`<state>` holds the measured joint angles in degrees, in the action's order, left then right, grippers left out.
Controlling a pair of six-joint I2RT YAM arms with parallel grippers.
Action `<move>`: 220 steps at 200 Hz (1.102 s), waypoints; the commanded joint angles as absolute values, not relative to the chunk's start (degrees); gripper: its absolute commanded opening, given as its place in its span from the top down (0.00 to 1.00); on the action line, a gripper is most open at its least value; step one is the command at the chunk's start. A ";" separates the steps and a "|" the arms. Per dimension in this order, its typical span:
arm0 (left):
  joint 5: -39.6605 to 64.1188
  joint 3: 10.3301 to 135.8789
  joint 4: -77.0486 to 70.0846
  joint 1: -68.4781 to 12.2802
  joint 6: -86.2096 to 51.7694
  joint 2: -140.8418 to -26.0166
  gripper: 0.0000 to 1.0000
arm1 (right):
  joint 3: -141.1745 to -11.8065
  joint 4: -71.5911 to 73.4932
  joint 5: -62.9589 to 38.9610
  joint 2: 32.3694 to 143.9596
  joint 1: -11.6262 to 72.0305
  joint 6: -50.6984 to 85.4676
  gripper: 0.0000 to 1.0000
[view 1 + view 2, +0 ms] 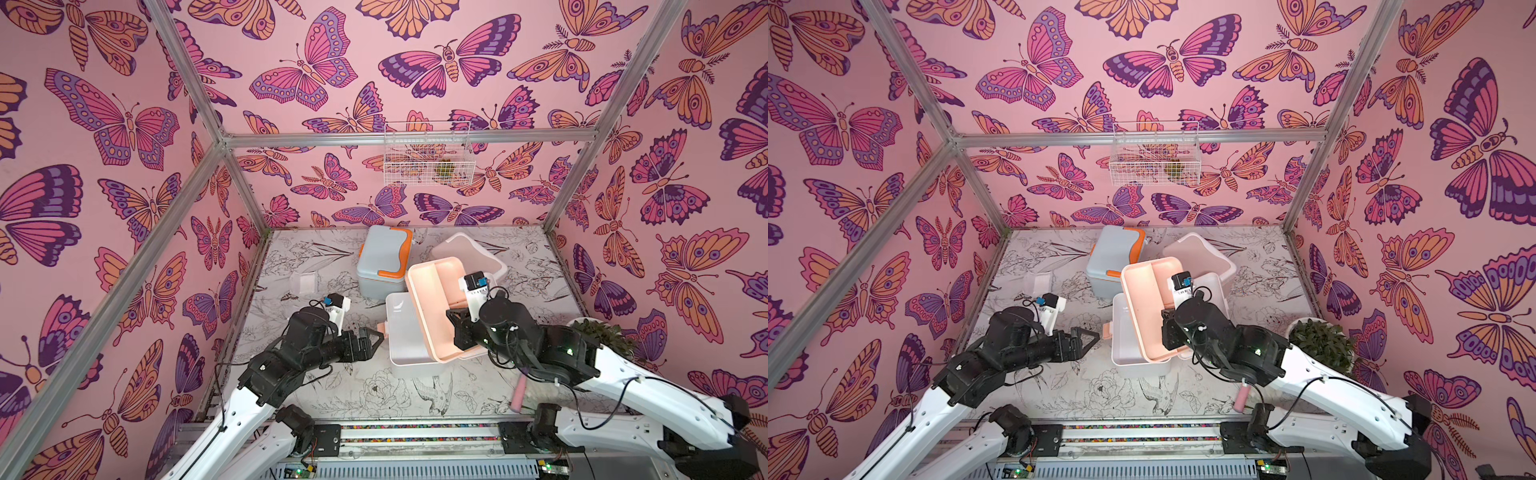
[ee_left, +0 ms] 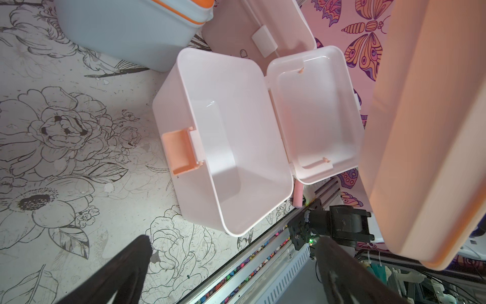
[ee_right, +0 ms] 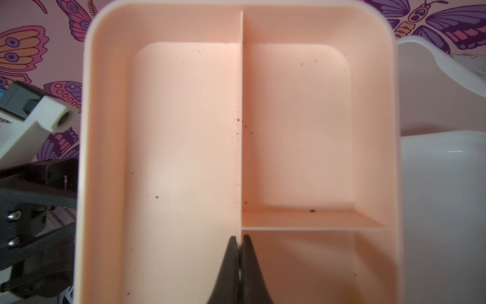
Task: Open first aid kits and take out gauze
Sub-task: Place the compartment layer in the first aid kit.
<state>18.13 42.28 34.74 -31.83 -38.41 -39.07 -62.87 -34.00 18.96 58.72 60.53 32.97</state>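
Observation:
The white first aid kit (image 1: 405,336) (image 2: 181,60) stands open mid-table, and its inside looks bare. Above it hangs its peach divided tray (image 1: 432,299) (image 3: 184,131), tilted, with my right gripper (image 3: 238,238) shut on the tray's middle divider. My left gripper (image 1: 376,347) (image 2: 234,244) is open and holds nothing, just left of the white kit near its peach latch (image 2: 178,155). The light blue kit (image 1: 384,257) stands shut at the back. The dusty pink kit (image 1: 469,253) sits behind the tray. One clear gauze packet (image 1: 303,282) lies on the table at the left.
A pink-handled brush (image 1: 518,395) lies near the front right, partly under the right arm. A potted plant (image 1: 602,332) stands at the right wall. A wire basket (image 1: 428,162) hangs on the back wall. The metal rail (image 1: 415,432) runs along the table's front edge.

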 commanded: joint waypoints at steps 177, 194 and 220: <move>15.23 33.69 23.28 -29.19 -42.78 -39.02 0.00 | -84.17 -52.86 17.01 91.87 58.80 51.04 1.00; 14.68 32.90 23.25 -28.77 -42.98 -37.98 0.00 | -83.50 -53.05 18.71 92.72 58.79 52.65 1.00; 14.24 32.35 23.23 -28.22 -43.07 -37.08 0.00 | -82.41 -51.80 19.94 92.96 58.80 54.43 1.00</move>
<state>15.18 33.63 24.84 -28.84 -42.74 -38.15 -82.04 -49.56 16.34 93.54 58.96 50.54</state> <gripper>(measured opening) 0.995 0.058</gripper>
